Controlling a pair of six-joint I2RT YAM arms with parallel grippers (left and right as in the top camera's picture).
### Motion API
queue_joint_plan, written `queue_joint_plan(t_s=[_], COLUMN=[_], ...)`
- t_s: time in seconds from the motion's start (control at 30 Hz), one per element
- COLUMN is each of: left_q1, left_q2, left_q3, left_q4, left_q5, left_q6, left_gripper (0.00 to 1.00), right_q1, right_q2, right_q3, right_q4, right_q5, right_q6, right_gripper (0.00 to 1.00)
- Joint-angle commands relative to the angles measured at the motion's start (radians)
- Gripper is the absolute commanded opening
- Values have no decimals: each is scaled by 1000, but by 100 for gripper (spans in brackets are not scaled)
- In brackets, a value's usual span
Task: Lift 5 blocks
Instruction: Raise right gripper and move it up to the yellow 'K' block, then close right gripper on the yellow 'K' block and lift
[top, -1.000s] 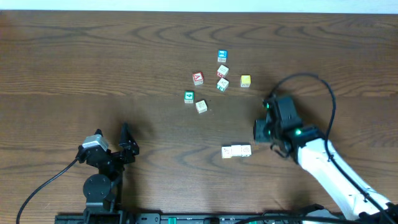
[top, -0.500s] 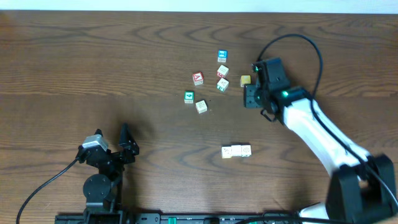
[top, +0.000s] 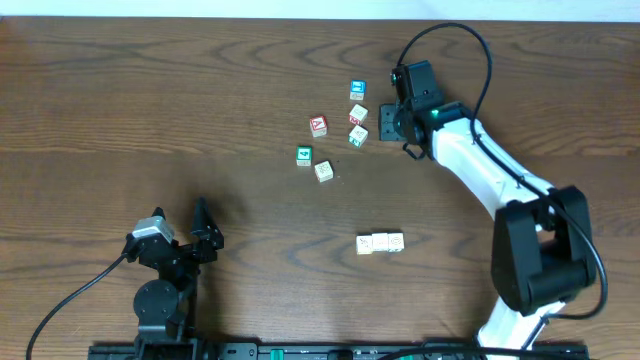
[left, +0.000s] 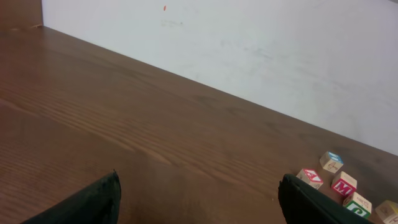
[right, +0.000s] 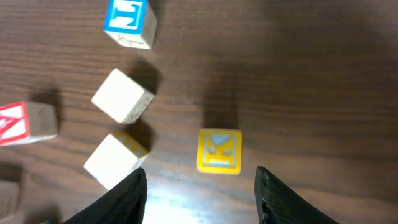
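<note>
- Blocks (top: 357, 135) seen from above: our right gripper (top: 392, 122) hangs over the yellow block and hides it. A row of three pale blocks (top: 380, 243) lies well apart from that spot, and the left gripper (top: 208, 232) is farther off.
- Left wrist: the left gripper (left: 205, 208) is spread wide and empty, with the yellow block in view at the lower right edge.
- Right wrist: the yellow block (right: 219, 151) sits flat on the table (right: 323, 62) between our parted, empty fingers (right: 127, 196), a little off-centre. We should centre over it, come straight down, pinch opposite flat faces and avoid the pale neighbour (right: 115, 158) just beside it.
</note>
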Motion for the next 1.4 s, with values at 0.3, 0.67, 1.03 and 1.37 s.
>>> queue_joint_plan(t_s=[0.3, 0.67, 1.03, 1.37], left_q1=[3, 3, 3, 3], left_q2=[0, 0, 0, 0], left_q3=[-15, -15, -15, -15], left_q4=[-46, -46, -46, -46], left_q5=[-16, -16, -16, -16], left_q6=[6, 6, 6, 6], left_gripper=[82, 81, 81, 82], right_q1=[-48, -47, -39, -39], right_q2=[87, 106, 143, 143], right_q3=[31, 31, 31, 31], right_q4=[25, 60, 74, 65], right_q5=[26, 8, -35, -42], right_q6=[-12, -16, -34, -34], right_gripper=[55, 55, 51, 30])
